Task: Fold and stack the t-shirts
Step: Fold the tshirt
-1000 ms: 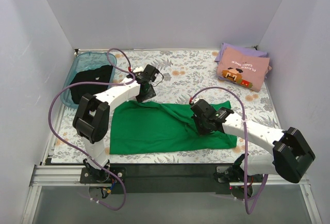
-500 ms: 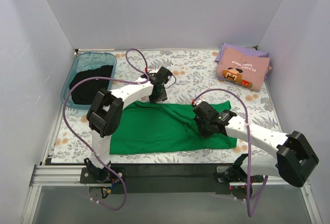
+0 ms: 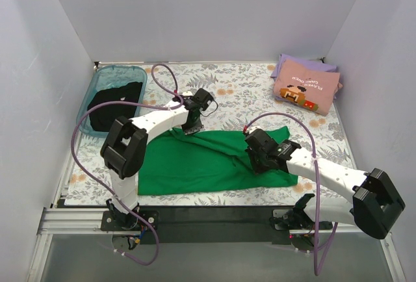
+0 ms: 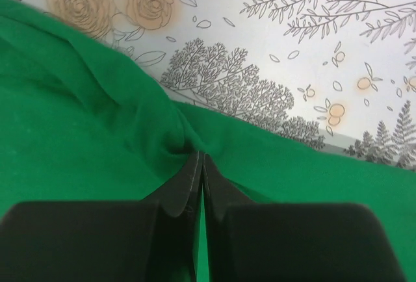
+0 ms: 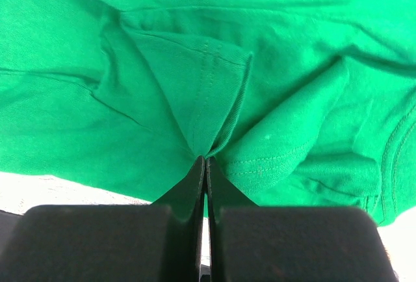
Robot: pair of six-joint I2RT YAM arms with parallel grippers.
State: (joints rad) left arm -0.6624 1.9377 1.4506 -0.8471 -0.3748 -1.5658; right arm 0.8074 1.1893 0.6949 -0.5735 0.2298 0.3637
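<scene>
A bright green t-shirt lies spread and rumpled across the near half of the table. My left gripper is shut on a pinch of its far edge. My right gripper is shut on a fold of its right part, near a hem. A pink t-shirt with a brown-orange graphic lies folded on a lavender one at the far right. A black t-shirt lies bunched in the bin.
A translucent teal plastic bin stands at the far left. The table has a floral-print cover. White walls close the left, back and right sides. A black rail runs along the near edge.
My left gripper swung right along the green shirt's far edge, then back a little left, closing on the cloth. My right gripper stayed almost still with its fold.
</scene>
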